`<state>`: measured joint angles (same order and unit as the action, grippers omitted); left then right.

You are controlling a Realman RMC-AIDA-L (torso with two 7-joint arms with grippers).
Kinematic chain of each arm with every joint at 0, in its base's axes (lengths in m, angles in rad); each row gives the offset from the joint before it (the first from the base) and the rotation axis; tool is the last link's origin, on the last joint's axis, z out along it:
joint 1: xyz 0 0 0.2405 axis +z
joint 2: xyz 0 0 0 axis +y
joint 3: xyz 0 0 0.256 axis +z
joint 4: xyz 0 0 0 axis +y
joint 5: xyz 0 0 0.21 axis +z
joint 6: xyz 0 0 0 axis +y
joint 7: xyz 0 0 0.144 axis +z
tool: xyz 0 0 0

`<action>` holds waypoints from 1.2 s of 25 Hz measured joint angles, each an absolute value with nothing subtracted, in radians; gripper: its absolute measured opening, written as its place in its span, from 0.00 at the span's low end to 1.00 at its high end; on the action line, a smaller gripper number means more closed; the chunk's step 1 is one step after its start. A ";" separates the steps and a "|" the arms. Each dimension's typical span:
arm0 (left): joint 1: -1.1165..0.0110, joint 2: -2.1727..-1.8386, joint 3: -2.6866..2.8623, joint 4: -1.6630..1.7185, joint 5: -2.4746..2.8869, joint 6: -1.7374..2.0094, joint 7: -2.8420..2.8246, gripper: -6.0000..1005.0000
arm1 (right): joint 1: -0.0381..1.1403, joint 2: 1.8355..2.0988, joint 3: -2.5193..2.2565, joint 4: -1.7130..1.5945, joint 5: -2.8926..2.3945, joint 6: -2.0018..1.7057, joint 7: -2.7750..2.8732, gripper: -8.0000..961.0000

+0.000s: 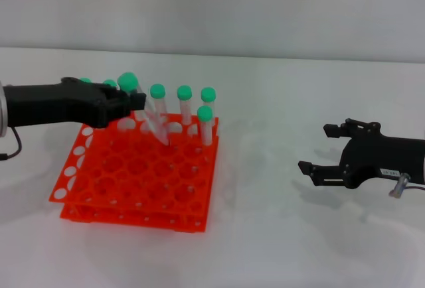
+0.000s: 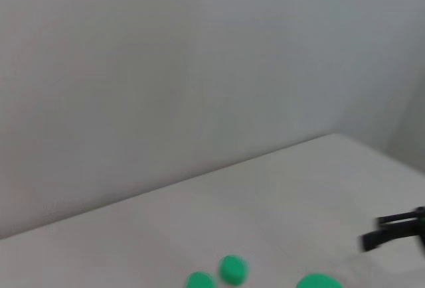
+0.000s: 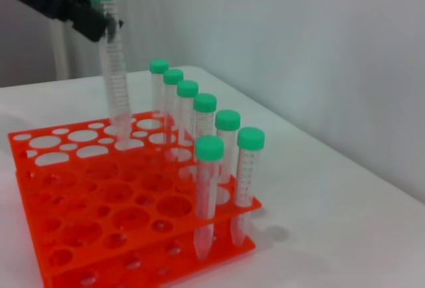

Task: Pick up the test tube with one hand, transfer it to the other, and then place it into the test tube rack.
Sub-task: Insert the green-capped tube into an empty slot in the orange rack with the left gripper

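My left gripper [image 1: 136, 99] is shut on the test tube [image 1: 154, 121] just under its green cap [image 1: 127, 81]. It holds the tube tilted over the back of the orange-red test tube rack [image 1: 136, 182], with the pointed tip at a hole of the top tier. The right wrist view shows the same: the left gripper [image 3: 99, 22], the tube [image 3: 116, 82] and the rack [image 3: 99, 195]. My right gripper [image 1: 317, 148] is open and empty, low over the table well to the right of the rack. Its fingers [image 2: 392, 229] also show in the left wrist view.
Several other green-capped tubes [image 1: 184, 109] stand upright in the rack's back rows, close beside the held tube; they also show in the right wrist view [image 3: 229, 155]. Their caps [image 2: 232, 269] show in the left wrist view. The white table [image 1: 265, 235] lies around the rack.
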<state>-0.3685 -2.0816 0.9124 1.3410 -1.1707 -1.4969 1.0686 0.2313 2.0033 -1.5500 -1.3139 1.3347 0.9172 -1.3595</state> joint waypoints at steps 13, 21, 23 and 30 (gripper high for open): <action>-0.363 -2.079 1.091 1.342 -1.076 -1.298 1.044 0.20 | 0.227 2.003 -1.557 -1.301 1.334 0.922 -1.361 0.91; -0.365 -2.080 1.114 1.346 -1.066 -1.275 1.047 0.20 | 0.230 2.004 -1.559 -1.297 1.336 0.922 -1.360 0.91; -0.366 -2.080 1.114 1.349 -1.068 -1.272 1.049 0.20 | 0.231 2.004 -1.560 -1.297 1.336 0.920 -1.359 0.91; -0.367 -2.079 1.122 1.347 -1.075 -1.230 1.074 0.20 | 0.238 2.006 -1.561 -1.293 1.341 0.911 -1.358 0.91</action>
<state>-0.3666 -2.0788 1.1221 1.3467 -1.0753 -1.2303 1.0741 0.2379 2.0055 -1.5614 -1.2934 1.3406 0.9113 -1.3585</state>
